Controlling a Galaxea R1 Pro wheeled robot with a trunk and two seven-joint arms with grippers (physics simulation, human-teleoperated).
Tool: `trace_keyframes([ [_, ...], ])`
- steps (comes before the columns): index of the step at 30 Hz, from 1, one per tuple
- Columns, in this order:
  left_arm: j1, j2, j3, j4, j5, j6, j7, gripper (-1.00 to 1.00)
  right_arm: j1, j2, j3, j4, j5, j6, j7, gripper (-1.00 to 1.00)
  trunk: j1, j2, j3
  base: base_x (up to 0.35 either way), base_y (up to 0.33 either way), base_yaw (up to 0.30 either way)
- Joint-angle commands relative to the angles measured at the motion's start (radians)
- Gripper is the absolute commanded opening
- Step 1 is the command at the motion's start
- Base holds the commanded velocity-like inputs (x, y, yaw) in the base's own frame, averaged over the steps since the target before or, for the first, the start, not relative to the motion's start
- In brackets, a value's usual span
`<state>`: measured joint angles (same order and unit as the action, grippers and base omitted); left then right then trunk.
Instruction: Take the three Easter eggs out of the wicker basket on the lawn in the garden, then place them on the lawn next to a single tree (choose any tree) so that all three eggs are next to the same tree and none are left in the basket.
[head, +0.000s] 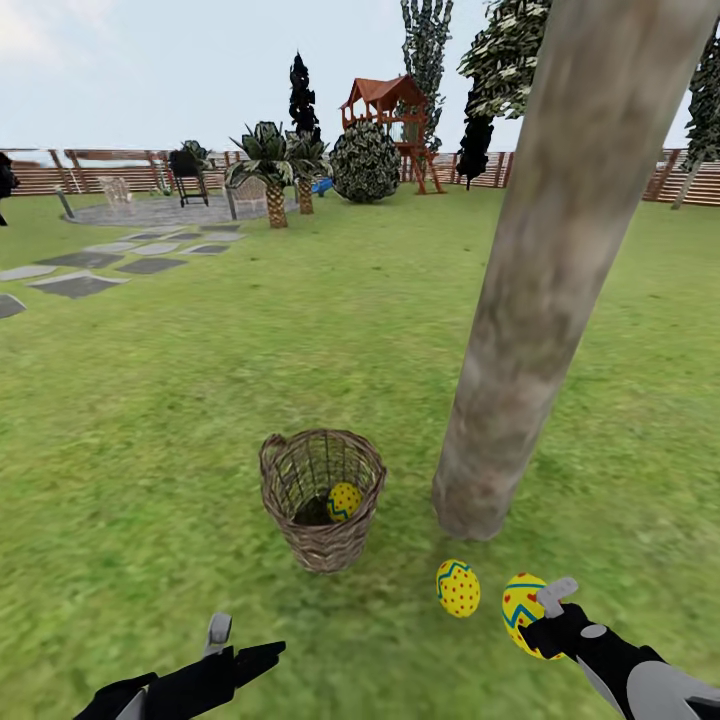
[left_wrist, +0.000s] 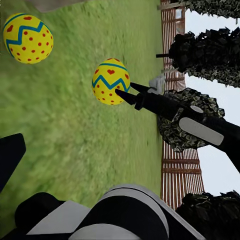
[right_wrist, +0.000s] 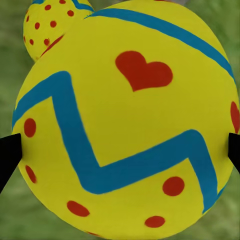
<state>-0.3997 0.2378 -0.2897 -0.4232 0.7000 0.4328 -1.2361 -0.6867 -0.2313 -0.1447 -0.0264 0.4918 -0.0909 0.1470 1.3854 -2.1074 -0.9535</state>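
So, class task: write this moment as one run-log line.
right gripper: shut on yellow zigzag-banded egg | second egg: on lawn by grey-brown tree trunk | third egg: in brown wicker basket | left gripper: open

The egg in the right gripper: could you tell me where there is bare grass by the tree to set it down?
Bare lawn lies right of the tree base and just beneath the held egg. It is crowded leftward: the placed egg lies close, with the basket beyond.

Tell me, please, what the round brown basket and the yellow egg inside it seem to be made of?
The round brown basket looks like woven wicker: an open lattice of matte strands lets light through. The yellow egg with a blue zigzag inside looks smooth and painted, perhaps plastic; the render leaves this open.
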Motion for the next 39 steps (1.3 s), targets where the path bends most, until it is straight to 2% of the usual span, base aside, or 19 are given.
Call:
trace_keyframes([
  [1,-0.001,0.001,-0.006,0.000,0.010,0.011,-0.002,1.00,-0.001,0.000,-0.009,0.000,0.007,-0.003,0.004,-1.00,0.004,-0.008,-0.004,0.000,0.000,0.000],
  [31,-0.001,-0.002,-0.006,0.000,0.009,0.011,0.001,1.00,-0.013,-0.002,-0.010,-0.048,0.007,-0.002,-0.002,-1.00,0.119,-0.218,-0.098,0.000,0.000,0.000],
  [39,-0.001,0.002,-0.004,0.003,0.009,0.011,0.002,1.00,-0.016,-0.002,-0.008,-0.052,0.009,-0.012,-0.004,-1.00,0.119,-0.218,-0.098,0.001,0.000,0.000],
])
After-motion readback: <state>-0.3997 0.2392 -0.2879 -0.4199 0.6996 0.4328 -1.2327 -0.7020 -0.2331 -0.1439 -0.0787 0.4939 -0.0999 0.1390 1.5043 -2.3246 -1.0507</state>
